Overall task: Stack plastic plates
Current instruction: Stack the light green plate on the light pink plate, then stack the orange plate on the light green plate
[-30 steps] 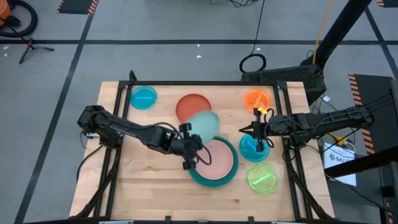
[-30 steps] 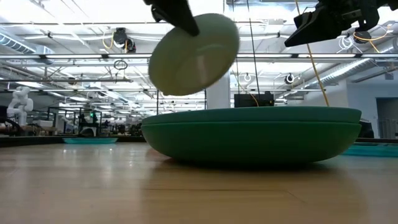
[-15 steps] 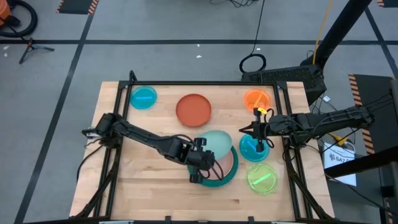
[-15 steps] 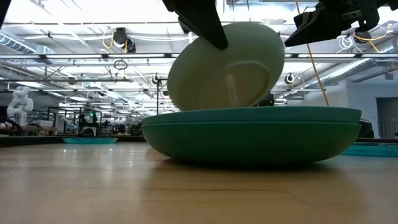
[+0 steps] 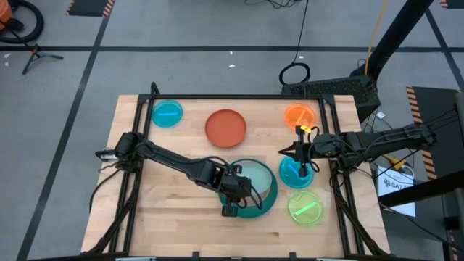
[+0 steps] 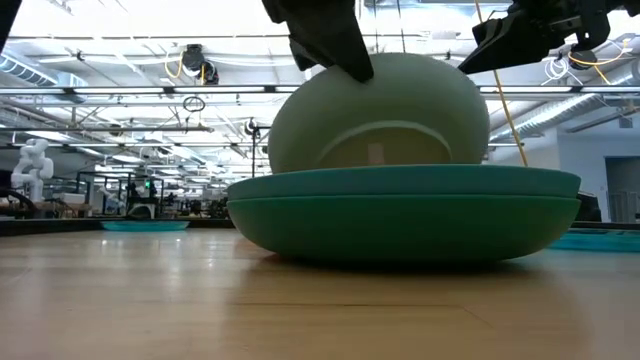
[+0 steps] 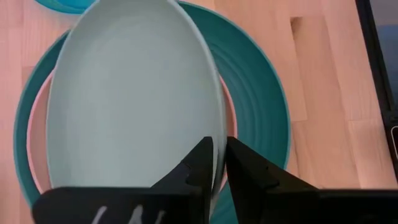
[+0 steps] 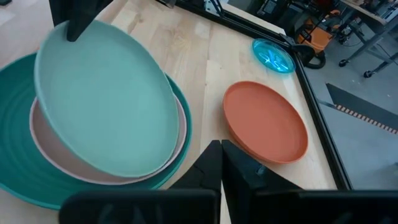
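Note:
My left gripper is shut on the mint plate, which stands tilted over the stack: a pink plate in a teal plate on a dark green one. My right gripper hovers shut to the right of the stack, above a small blue plate, touching nothing. The red-orange plate lies flat on the table farther back. My left gripper pinches the mint plate's near rim between its two fingers, one above the rim and one below. It comes from the far left, slanting down. The held rim is raised; the far rim dips inside the stack, behind the teal rim.
Small plates lie around: blue at the far left, orange at the far right, lime near right. A raised frame edges the table. Bare wood lies at the near left.
My left gripper carried the mint plate from beside the red-orange plate toward the near right, over the stack, and lowered it. The plate's far rim has sunk below the teal rim while the held rim stays high. The right arm kept still.

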Robot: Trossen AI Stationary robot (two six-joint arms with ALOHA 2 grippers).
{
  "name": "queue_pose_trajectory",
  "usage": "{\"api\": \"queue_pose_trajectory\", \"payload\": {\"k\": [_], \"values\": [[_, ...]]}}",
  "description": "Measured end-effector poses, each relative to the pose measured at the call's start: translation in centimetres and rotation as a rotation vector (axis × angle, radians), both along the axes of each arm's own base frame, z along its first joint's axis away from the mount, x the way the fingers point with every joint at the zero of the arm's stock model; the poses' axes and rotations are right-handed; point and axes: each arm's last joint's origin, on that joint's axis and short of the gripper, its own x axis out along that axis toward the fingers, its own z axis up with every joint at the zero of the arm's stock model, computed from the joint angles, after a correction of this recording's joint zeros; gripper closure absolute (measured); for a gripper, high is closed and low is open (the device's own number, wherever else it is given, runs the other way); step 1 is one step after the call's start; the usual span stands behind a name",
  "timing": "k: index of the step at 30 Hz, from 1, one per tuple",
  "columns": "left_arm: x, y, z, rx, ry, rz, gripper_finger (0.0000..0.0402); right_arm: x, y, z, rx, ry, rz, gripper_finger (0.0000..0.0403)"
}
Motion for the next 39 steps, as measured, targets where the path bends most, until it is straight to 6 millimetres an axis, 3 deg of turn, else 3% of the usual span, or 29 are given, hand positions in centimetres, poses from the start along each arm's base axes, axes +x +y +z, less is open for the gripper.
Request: {"api": "queue_pose_trajectory", "payload": {"k": [18,25,29,35,39], "values": [[0.0,-0.1,0.0,-0.044,0.016,0.016,0.0345,0.0,0.0,0.0,0.0,0.0,0.0,0.0403],[-0.1,-0.1,0.0,-0.045,0.02,0.016,0.0283,0.0,0.0,0.0,0.0,0.001,0.0,0.0403],[0.0,0.1,0.0,0.004,0.005,0.0,0.0252,0.0,0.0,0.0,0.0,0.001,0.0,0.0403],[0.2,1.4,-0.1,0.086,0.008,-0.053,0.0245,0.0,0.0,0.0,0.0,0.0,0.0,0.0403],[-1.2,2.8,-0.5,0.264,0.142,-0.022,0.0245,0.0,0.0,0.0,0.016,-0.001,-0.008,0.0403]]}}
